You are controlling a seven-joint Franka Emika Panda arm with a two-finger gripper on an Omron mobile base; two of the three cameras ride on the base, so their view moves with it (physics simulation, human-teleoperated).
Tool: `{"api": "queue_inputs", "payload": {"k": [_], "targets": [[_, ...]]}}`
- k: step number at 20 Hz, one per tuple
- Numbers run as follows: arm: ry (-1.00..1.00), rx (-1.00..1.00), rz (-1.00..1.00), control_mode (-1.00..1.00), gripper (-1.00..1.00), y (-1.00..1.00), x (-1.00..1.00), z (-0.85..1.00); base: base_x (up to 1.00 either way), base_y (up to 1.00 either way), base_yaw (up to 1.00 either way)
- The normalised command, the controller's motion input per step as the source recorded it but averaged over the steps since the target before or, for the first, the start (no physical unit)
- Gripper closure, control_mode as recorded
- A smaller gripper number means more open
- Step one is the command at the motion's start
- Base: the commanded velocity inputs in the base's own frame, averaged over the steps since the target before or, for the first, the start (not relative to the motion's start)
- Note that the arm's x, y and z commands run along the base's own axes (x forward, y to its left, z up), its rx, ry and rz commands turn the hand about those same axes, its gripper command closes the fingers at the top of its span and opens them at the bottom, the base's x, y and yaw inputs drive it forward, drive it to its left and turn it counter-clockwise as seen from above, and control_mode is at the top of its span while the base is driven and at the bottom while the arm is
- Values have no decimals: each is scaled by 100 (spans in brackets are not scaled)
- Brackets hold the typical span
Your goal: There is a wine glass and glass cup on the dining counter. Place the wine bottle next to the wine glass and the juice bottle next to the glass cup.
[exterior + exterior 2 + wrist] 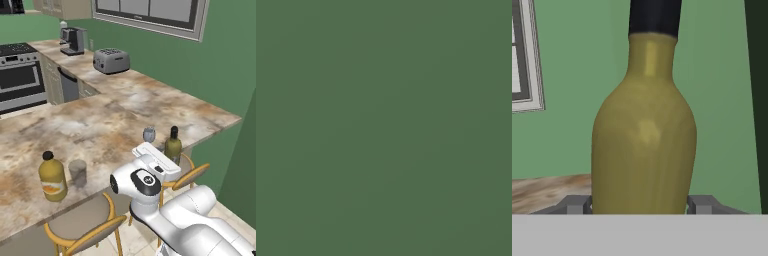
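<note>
At the near edge of the dining counter (pixel 100 125), the gripper (pixel 641 205) stands level with the wine bottle (pixel 173 144), its two fingertips (pixel 576 204) set either side of the bottle's lower body. In the hand view the olive-green body sits squarely between them, upright, the dark neck rising out of the top of the picture, and each tip lies right against the glass; the pincer is clamped on the wine bottle. In the left base view the white arm reaches up from the lower right and its hand covers the bottle's base, so whether the bottle rests on the stone or hangs just above it cannot be told.

Just beside the bottle, toward the middle of the counter, stands the wine glass (pixel 149 134), upright and near the same front edge. Further along that edge, well apart from this pair, the glass cup (pixel 78 172) stands upright with the juice bottle (pixel 52 177) just beside it.

Below the overhang two wooden stools (pixel 87 227) are tucked in. At the far end of the counter a toaster (pixel 111 60) sits near the wall, a coffee machine (pixel 73 40) beyond it, and a stove (pixel 20 75) on the far side.

The right base view gives a plain green wall (pixel 384 128).
</note>
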Motion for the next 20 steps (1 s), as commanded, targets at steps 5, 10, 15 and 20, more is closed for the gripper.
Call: {"api": "queue_inputs", "payload": {"k": [5,10,15,20], "targets": [[0,0,0,100,100,0,0,0,6,-39,8],[0,0,0,100,100,0,0,0,0,-36,4],[0,0,0,100,100,0,0,0,-2,-32,0],[0,0,0,100,100,0,0,0,-23,-28,0]]}}
